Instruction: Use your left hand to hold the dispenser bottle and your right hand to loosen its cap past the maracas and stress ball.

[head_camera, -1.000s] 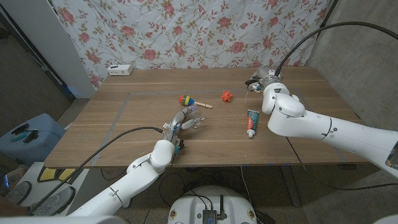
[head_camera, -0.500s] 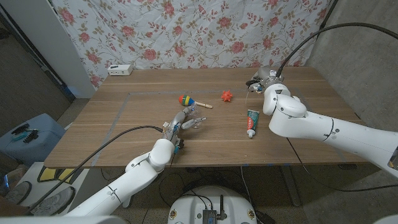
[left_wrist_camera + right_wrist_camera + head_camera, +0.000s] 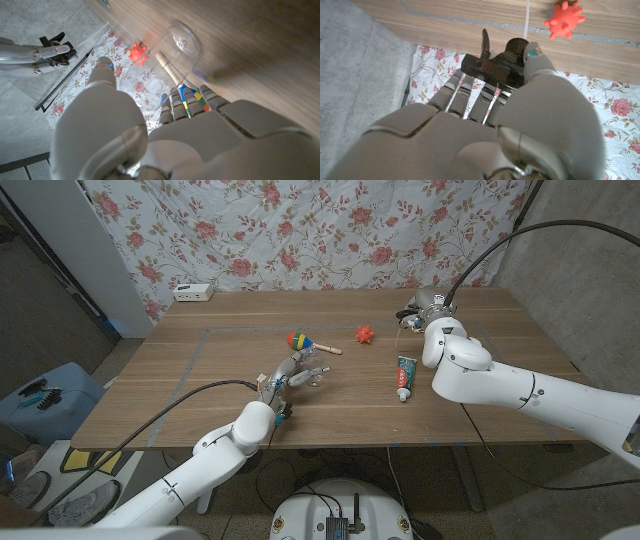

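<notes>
Left robot hand is open at the clear dispenser bottle near the maracas; right robot hand closes on its dark cap at the surface's far right.

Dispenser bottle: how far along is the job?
Done: left robot hand is at the dispenser bottle, near the maracas. In hand: its grip, which is still open. Left: the right robot hand is far from it, closed on the cap.
</notes>
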